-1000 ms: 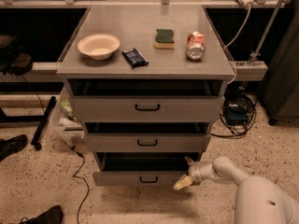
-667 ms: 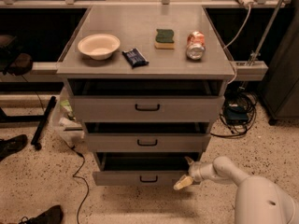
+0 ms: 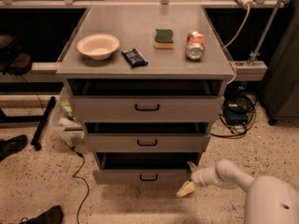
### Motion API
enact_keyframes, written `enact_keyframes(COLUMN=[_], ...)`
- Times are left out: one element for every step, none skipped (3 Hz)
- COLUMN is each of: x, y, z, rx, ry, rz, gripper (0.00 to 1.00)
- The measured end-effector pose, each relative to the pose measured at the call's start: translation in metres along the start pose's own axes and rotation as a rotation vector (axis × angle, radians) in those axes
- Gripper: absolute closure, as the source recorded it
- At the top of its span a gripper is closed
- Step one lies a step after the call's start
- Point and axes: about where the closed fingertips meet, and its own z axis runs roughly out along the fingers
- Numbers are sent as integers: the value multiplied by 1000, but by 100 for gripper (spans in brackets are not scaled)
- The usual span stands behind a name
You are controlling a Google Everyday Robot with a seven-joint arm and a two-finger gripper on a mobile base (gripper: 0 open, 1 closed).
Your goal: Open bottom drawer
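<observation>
The bottom drawer (image 3: 121,175) is the lowest and narrowest grey front of the cabinet, with a small black U-shaped handle (image 3: 148,177). It stands pulled out a little, with a dark gap above its front. My gripper (image 3: 188,181) is at the drawer's right front corner, just above the floor, on the end of the white arm (image 3: 233,176) that comes in from the lower right. One pale fingertip (image 3: 185,189) points down and left in front of the drawer's right end.
The middle drawer (image 3: 147,143) and top drawer (image 3: 147,108) are also slightly out. On the cabinet top (image 3: 145,27) lie a bowl (image 3: 98,45), a dark packet (image 3: 134,57), a sponge (image 3: 164,38) and a can (image 3: 195,45). Cables (image 3: 236,115) lie right, a cord (image 3: 79,171) left.
</observation>
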Motion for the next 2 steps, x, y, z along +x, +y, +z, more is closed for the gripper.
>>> enact_keyframes(x=[14, 17], y=[18, 24], z=[-2, -3], rx=[-31, -49], ry=[43, 62], rz=[22, 33], gripper=[19, 42])
